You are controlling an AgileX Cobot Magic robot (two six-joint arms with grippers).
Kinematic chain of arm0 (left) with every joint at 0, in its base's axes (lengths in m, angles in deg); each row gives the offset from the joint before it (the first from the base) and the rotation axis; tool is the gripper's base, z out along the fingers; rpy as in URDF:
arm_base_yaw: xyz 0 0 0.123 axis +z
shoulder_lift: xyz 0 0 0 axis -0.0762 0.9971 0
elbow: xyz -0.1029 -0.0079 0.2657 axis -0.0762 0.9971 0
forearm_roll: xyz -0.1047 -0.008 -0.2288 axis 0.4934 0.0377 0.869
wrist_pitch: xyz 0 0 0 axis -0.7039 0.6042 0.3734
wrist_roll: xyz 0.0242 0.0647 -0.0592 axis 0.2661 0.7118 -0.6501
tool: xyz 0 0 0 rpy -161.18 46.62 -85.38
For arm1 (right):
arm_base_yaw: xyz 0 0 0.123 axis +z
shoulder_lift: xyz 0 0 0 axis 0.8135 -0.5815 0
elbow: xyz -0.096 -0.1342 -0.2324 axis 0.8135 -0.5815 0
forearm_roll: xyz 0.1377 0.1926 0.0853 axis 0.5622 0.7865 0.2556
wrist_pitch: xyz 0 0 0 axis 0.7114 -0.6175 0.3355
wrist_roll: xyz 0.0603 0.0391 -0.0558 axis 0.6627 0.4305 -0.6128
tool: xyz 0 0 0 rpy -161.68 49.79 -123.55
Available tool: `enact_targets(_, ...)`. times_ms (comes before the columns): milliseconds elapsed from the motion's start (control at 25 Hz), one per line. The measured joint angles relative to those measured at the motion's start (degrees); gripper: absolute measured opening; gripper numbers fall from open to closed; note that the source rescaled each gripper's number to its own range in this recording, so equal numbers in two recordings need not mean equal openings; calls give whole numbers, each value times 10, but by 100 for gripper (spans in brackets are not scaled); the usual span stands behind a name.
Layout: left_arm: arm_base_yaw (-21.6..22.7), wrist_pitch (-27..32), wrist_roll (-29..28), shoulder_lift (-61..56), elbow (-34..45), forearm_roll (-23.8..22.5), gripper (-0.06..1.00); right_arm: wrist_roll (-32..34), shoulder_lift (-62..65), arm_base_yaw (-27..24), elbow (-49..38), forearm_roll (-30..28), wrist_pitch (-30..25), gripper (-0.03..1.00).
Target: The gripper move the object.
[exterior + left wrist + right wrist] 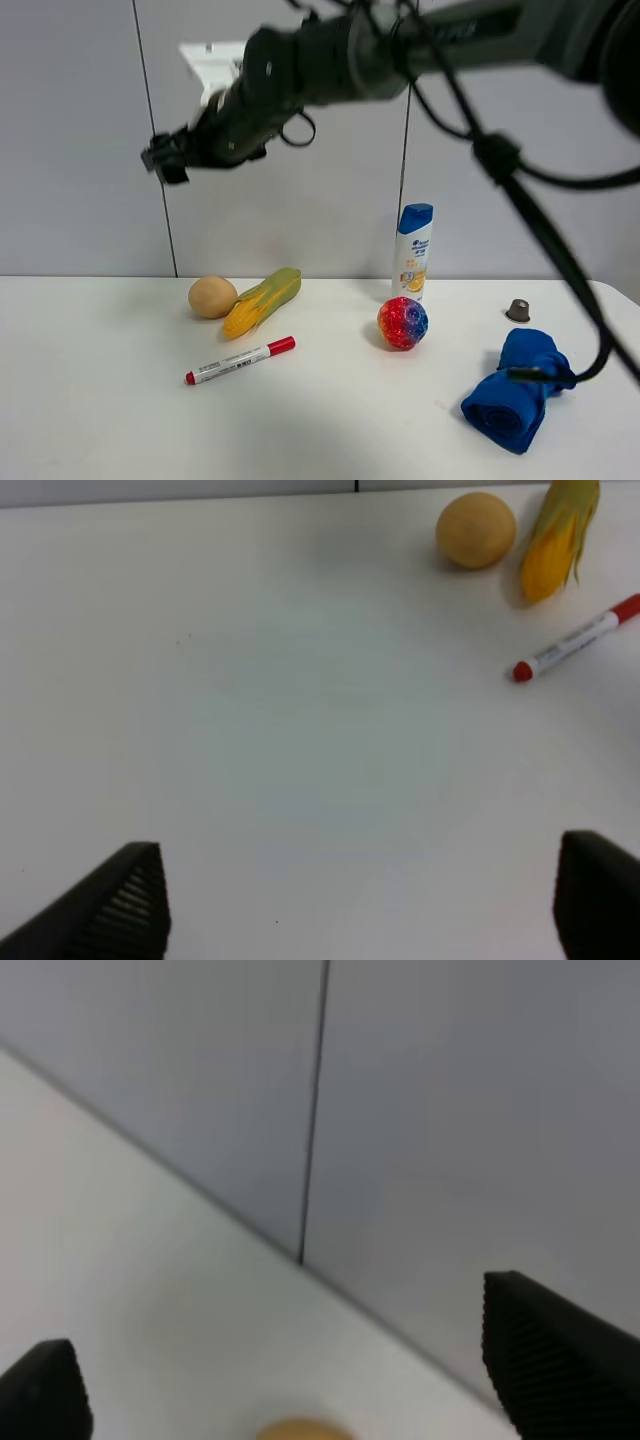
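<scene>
The tan-orange ball (212, 297) rests on the white table (100, 400) at the back left, touching a yellow-green toy corn (262, 301). My right gripper (165, 157), a black claw on a thick black arm, reaches across from the upper right and hangs high above and a little left of the ball. In the right wrist view the gripper (290, 1360) is open and empty, with only the ball's top (300, 1428) showing. In the left wrist view my left gripper (360, 880) is open and empty over bare table, far from the ball (476, 529).
A red-capped marker (240, 361) lies in front of the corn. A red-and-blue speckled ball (402, 323), a shampoo bottle (413, 252), a small dark cap (518, 310) and a rolled blue cloth (520, 388) stand to the right. A grey wall runs behind the table.
</scene>
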Motion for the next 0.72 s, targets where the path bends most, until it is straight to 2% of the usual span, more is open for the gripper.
enact_targets(200, 0, 0, 0, 0, 0, 0, 100, 0, 134, 1, 0, -37, -99, 75)
enact_targets(560, 0, 0, 0, 0, 0, 0, 100, 16, 311, 13, 2, -108, -387, 75)
enact_targets(640, 0, 0, 0, 0, 0, 0, 100, 28, 333, 13, -17, -129, -423, 75)
enact_targets(720, 0, 0, 0, 0, 0, 0, 100, 43, 362, 13, -62, -150, -436, 75)
